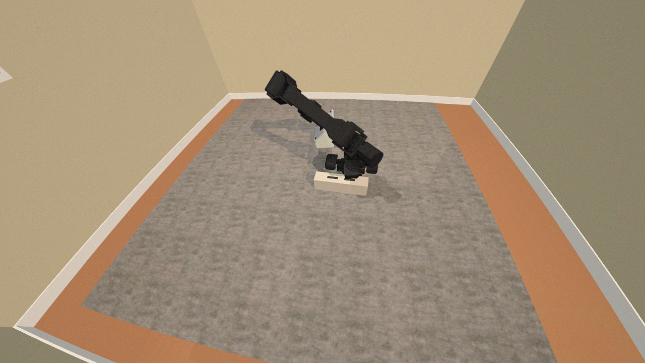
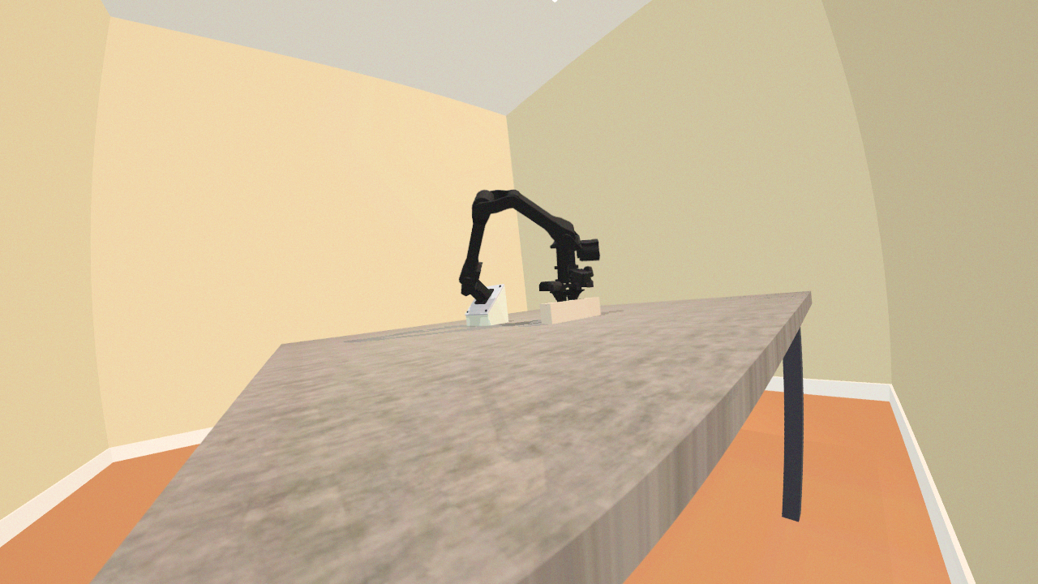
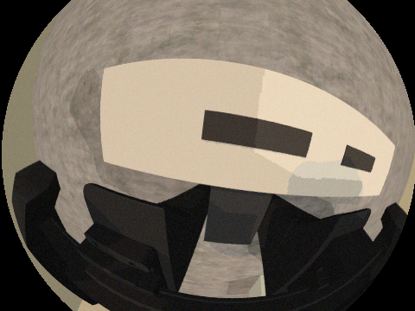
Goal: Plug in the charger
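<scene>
A cream power strip lies flat on the table, with two dark outlet slots on its top face. In the wrist view the long slot is near the middle and a short slot is at the right. My gripper points down just above the strip and is shut on the dark grey charger. In the wrist view the charger hangs at the strip's near edge, just below the long slot. Its prongs are hidden.
The arm's pale base mount stands just behind the strip. The grey table stretches wide to the front. Its right edge drops to an orange floor.
</scene>
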